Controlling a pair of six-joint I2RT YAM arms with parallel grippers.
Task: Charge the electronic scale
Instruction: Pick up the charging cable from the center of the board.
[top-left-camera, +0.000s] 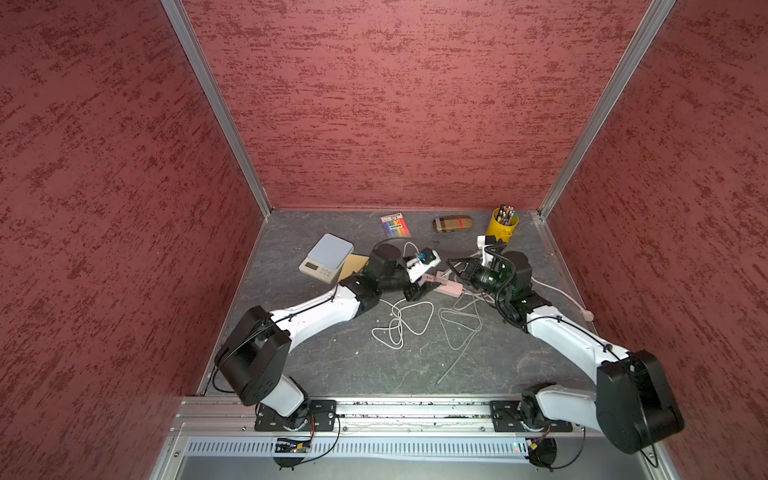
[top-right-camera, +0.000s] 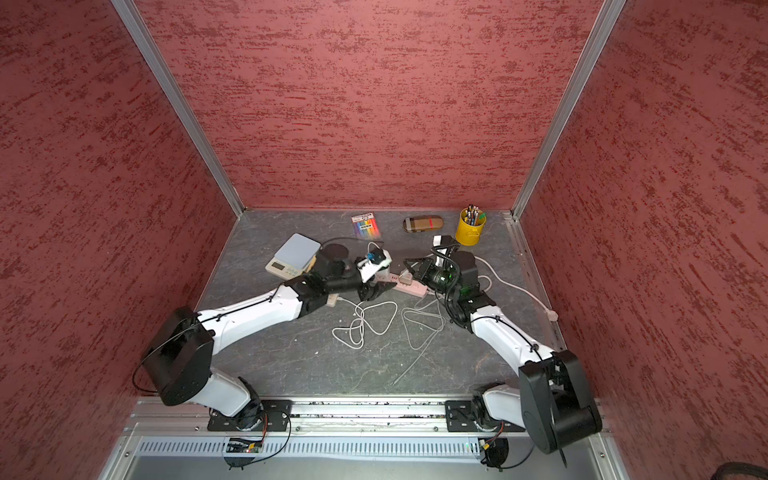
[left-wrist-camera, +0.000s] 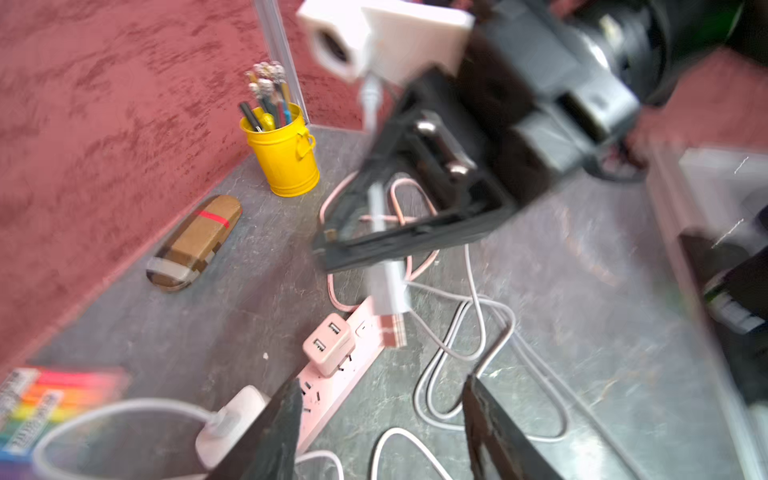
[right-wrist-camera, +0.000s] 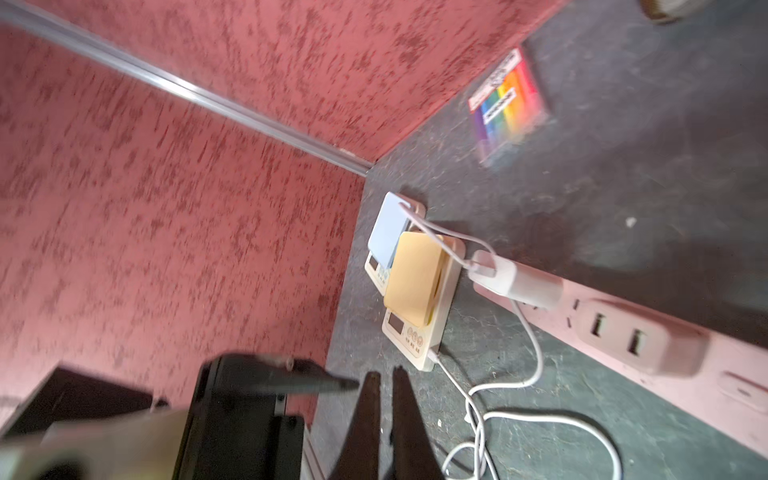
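Two scales stand at the back left. The blue-topped scale (top-left-camera: 330, 251) (right-wrist-camera: 388, 232) has a cable to a white charger (right-wrist-camera: 515, 282) in the pink power strip (top-left-camera: 449, 287) (left-wrist-camera: 332, 395). A white cable (top-left-camera: 399, 324) from the side of the tan-topped scale (right-wrist-camera: 415, 286) lies coiled on the floor. My right gripper (right-wrist-camera: 386, 372) (left-wrist-camera: 326, 245) is shut, and a white USB plug (left-wrist-camera: 388, 291) hangs from between its fingers, above the pink two-port USB charger (left-wrist-camera: 328, 345). My left gripper (left-wrist-camera: 383, 380) (top-left-camera: 417, 293) is open and empty over the strip's edge.
A yellow pen cup (top-left-camera: 503, 224), a brown case (top-left-camera: 453, 223) and a pack of coloured markers (top-left-camera: 395, 224) line the back wall. A second loose cable loop (top-left-camera: 459, 328) lies in the middle. The strip's own cord ends in a plug (top-left-camera: 588, 314) by the right wall.
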